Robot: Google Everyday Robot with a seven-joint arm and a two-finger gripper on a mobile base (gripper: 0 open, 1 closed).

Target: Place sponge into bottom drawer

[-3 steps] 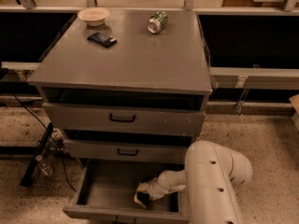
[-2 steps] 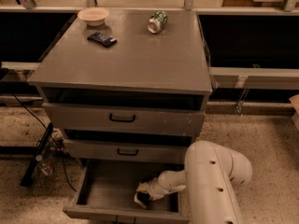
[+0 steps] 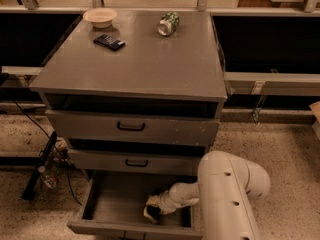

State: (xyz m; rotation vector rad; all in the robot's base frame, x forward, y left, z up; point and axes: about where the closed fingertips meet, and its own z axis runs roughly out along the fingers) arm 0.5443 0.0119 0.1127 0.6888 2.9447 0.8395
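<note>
The bottom drawer [image 3: 107,206] is pulled out, its grey tray open to view. My white arm reaches down into it from the right. The gripper [image 3: 156,205] is inside the drawer, near the front right of the tray. The sponge [image 3: 150,214], dark on top with a pale yellow edge, lies directly under the gripper's tip, touching or nearly touching the drawer floor. The gripper is opening and does not hold it.
The two upper drawers [image 3: 131,126] with black handles stand slightly ajar. On the cabinet top [image 3: 150,64] are a tan bowl [image 3: 100,17], a flat black packet [image 3: 109,42] and a green can [image 3: 169,23] lying on its side. Cables and a black stand [image 3: 40,164] lie on the floor at left.
</note>
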